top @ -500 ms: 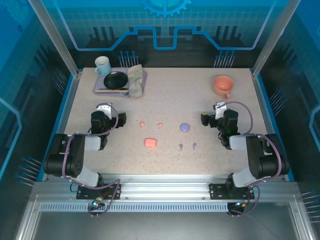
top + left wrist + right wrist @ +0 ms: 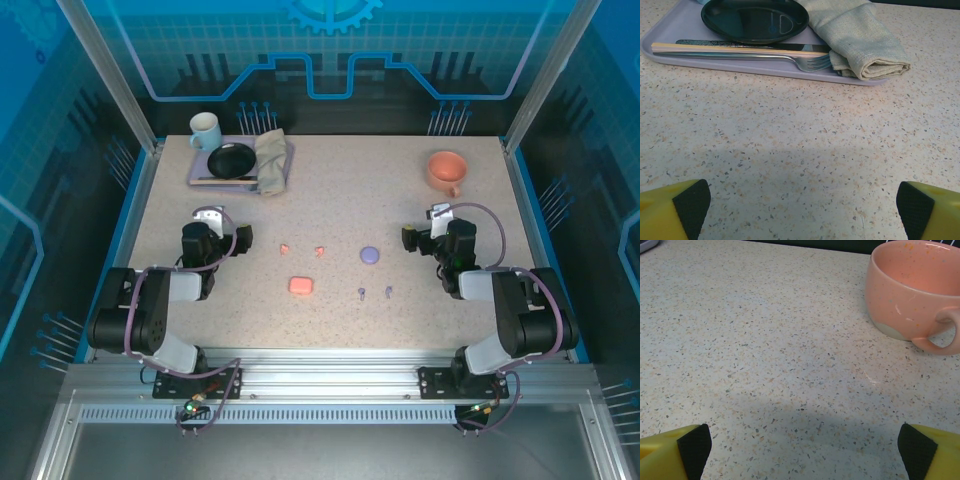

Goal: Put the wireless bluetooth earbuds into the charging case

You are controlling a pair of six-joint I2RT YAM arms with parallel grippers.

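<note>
Two salmon-pink earbuds (image 2: 285, 248) (image 2: 320, 251) lie mid-table, with a pink charging case (image 2: 301, 285) just in front of them. Two lilac earbuds (image 2: 361, 292) (image 2: 388, 291) lie to the right of that case, behind them a round lilac case (image 2: 369, 254). My left gripper (image 2: 212, 222) rests folded back at the left, well apart from the pink earbuds. In the left wrist view the left gripper (image 2: 803, 210) is open over bare table. My right gripper (image 2: 438, 222) sits at the right, beyond the lilac case. The right wrist view shows the right gripper (image 2: 805, 450) open and holding nothing.
A lilac tray (image 2: 197, 180) at the back left holds a black plate (image 2: 755, 20), fork (image 2: 790, 61), chopsticks (image 2: 735, 49) and a folded napkin (image 2: 865, 42), with a pale blue mug (image 2: 205, 129) behind. A salmon mug (image 2: 910, 290) stands at the back right.
</note>
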